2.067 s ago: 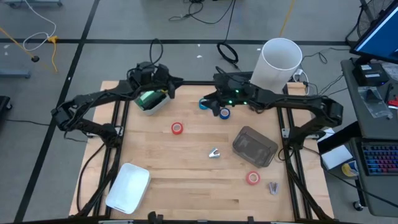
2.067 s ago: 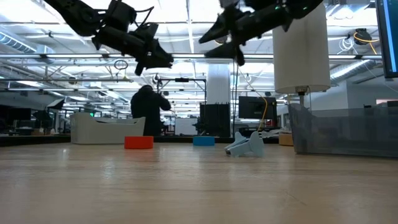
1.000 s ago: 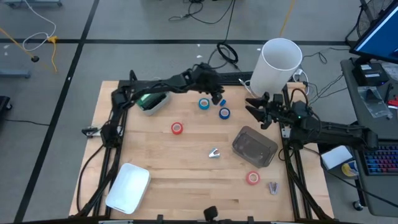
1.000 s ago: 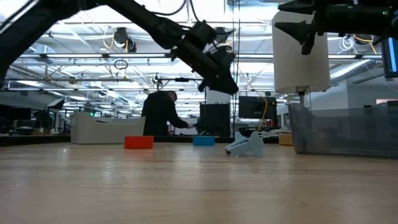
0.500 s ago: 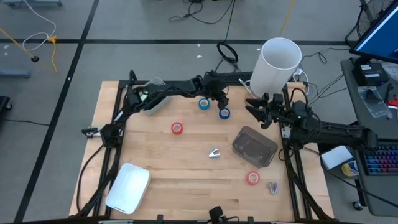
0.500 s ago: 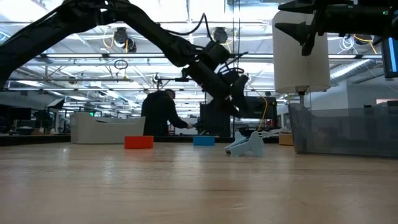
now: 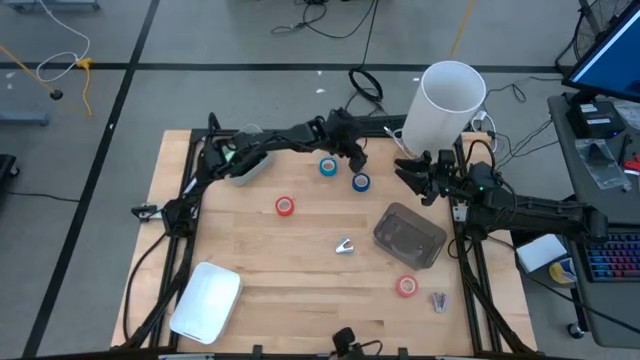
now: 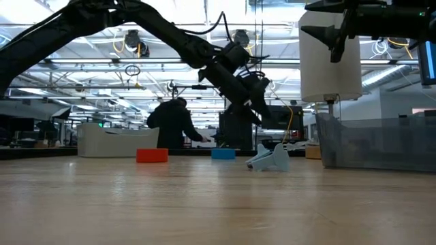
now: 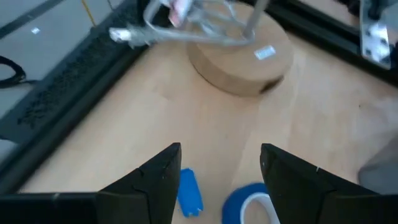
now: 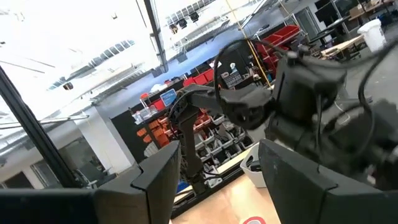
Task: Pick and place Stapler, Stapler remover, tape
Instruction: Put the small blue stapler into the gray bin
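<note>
2 blue tape rolls [image 7: 328, 167] lie near the counter's [image 7: 300, 290] far edge, the left pincer [image 7: 352, 158] being poised between and above them, spread wide and empty – presumably for a grab – while the clear bin [image 7: 409, 236] appears empty and the right pincer [image 7: 412, 178], also wide, is parked aside.

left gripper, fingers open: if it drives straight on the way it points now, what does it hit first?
Probably the bare tabletop just beyond the blue tape roll. The round wooden base lies farther on. Depth is unclear.
</note>
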### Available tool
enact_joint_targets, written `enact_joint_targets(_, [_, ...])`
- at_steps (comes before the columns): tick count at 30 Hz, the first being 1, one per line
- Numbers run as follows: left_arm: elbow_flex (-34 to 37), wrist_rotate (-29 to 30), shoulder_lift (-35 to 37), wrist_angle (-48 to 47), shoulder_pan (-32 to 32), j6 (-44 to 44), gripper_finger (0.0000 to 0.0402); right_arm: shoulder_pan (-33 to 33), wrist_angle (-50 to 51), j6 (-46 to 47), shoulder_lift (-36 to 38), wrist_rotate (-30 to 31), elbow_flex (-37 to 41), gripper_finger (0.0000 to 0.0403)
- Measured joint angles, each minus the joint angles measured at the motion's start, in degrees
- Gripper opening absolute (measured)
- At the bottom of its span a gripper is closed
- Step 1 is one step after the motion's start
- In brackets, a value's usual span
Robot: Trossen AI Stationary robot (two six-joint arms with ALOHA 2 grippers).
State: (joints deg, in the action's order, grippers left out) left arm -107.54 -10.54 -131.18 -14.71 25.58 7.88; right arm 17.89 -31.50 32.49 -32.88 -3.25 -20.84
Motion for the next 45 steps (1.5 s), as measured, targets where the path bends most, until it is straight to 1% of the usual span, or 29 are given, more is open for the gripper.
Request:
enact_joint_targets(6, [-4.2,-0.4,0.0,-7.3,1.0,0.3,0.0216,0.0,-0.1,0.2,0.0,0.0,0.0,0.021])
enact_joint_targets(8, [-5.7,-1.0,0.0,-11.5,1.1,0.2,0.0216,0.0,-1.1,1.3,0.0,0.1,0.0,0.021])
enact_joint_targets(11, [-7.4,-5.4,0.8,-18.6,1.7,1.3,0.0216,0.0,-4.2,2.7,0.0,0.4,0.0,0.021])
enact_joint_targets(15, [-7.8,-10.2,4.5,-24.2,2.5,1.6,0.0216,0.0,-9.4,4.5,0.0,1.8,0.0,0.021])
enact_joint_targets(18, [-7.7,-10.1,7.4,-30.3,2.3,-2.4,0.0216,0.0,-12.1,4.1,0.0,1.9,0.0,0.021])
enact_joint_targets(21, [-6.7,-10.0,10.9,-33.1,1.6,-5.1,0.0216,0.0,-14.7,2.8,-0.3,1.9,0.0,0.021])
enact_joint_targets(24, [-5.3,-10.0,15.0,-33.1,0.9,-5.7,0.0216,0.0,-18.1,1.1,-1.2,1.9,0.0,0.021])
enact_joint_targets(27, [-1.4,-8.6,19.6,-31.6,0.6,-5.6,0.0216,0.0,-21.7,0.7,-3.3,2.0,-0.7,0.021])
enact_joint_targets(29, [2.5,-7.2,23.3,-30.4,0.6,-5.1,0.0216,-0.3,-21.7,-0.4,-5.2,1.7,-2.9,0.021])
enact_joint_targets(31, [7.7,-6.5,28.0,-26.7,0.9,-4.2,0.0216,-1.6,-21.2,-3.0,-7.8,1.6,-6.2,0.021])
enact_joint_targets(34, [17.4,-6.4,35.7,-21.0,1.5,-2.6,0.0216,-4.5,-16.5,-9.4,-12.0,1.6,-12.9,0.021])
enact_joint_targets(37, [27.0,-6.3,43.4,-16.6,2.4,-1.5,0.0216,-7.6,-7.7,-15.6,-16.6,2.4,-20.5,0.021])
enact_joint_targets(40, [34.4,-6.3,51.0,-13.7,3.2,-1.8,0.0216,-11.2,0.8,-20.9,-21.9,8.1,-27.8,0.021])
enact_joint_targets(42, [38.5,-6.5,55.6,-13.5,3.8,-2.0,0.0216,-13.6,4.7,-24.5,-26.2,13.9,-32.3,0.021])
enact_joint_targets(45, [43.4,-6.8,61.5,-11.9,4.5,-3.2,0.0216,-16.4,7.5,-28.4,-32.6,22.3,-38.4,0.021])
